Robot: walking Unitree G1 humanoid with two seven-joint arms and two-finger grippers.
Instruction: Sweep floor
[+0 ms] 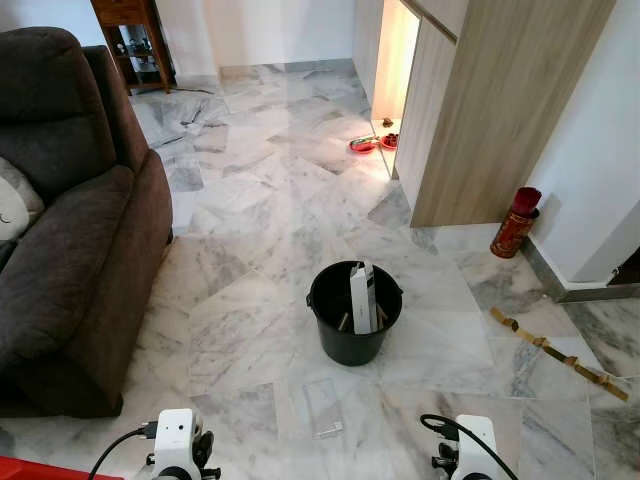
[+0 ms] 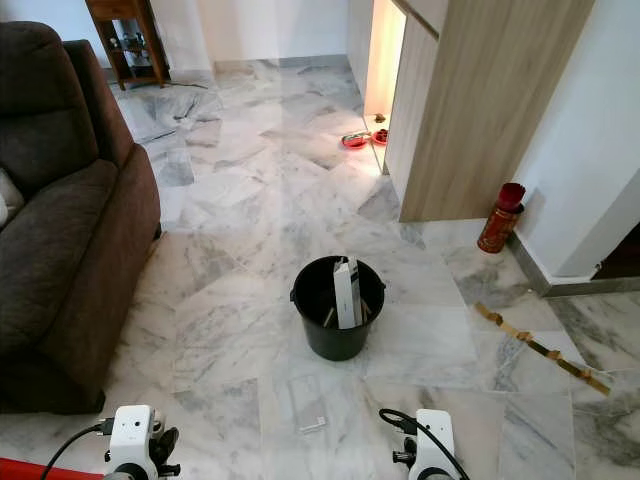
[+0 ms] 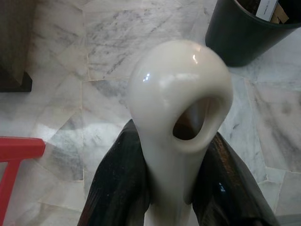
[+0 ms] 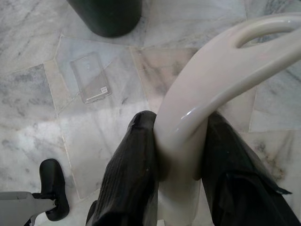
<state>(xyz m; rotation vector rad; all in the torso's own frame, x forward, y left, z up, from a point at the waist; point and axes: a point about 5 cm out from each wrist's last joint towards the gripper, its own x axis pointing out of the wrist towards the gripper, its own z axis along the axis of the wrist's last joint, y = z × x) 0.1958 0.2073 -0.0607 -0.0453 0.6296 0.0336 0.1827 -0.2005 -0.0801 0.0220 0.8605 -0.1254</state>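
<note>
Left gripper (image 3: 171, 188): we see its two black fingers closed tight around a cream plastic handle (image 3: 181, 108) with a loop at its end; we judge this is one sweeping tool, but its lower part is out of sight.
Right gripper (image 4: 181, 179): its fingers are also closed around a second cream handle (image 4: 221, 89), curved, with a loop at the far end.
Floor (image 1: 250, 250): white and grey marble tiles, open between the brown sofa (image 1: 70, 220) and the wooden cabinet (image 1: 480, 110).
Thing to sweep: a flat clear plastic piece (image 1: 325, 407) lies on the tiles just in front of us, near the black bucket (image 1: 353, 315).
Bucket: it stands upright, with a white box and some scraps inside.
Other litter: a strip of brown pieces (image 1: 555, 352) lies by the right wall, near a red canister (image 1: 515, 222).
Risk 1: we think the clear piece is hard to see on the marble, so the sweep could pass over it.
Risk 2: a wide stroke may hit the bucket and tip it, spilling its contents.
Risk 3: the smooth handles could turn between the fingers under load.
</note>
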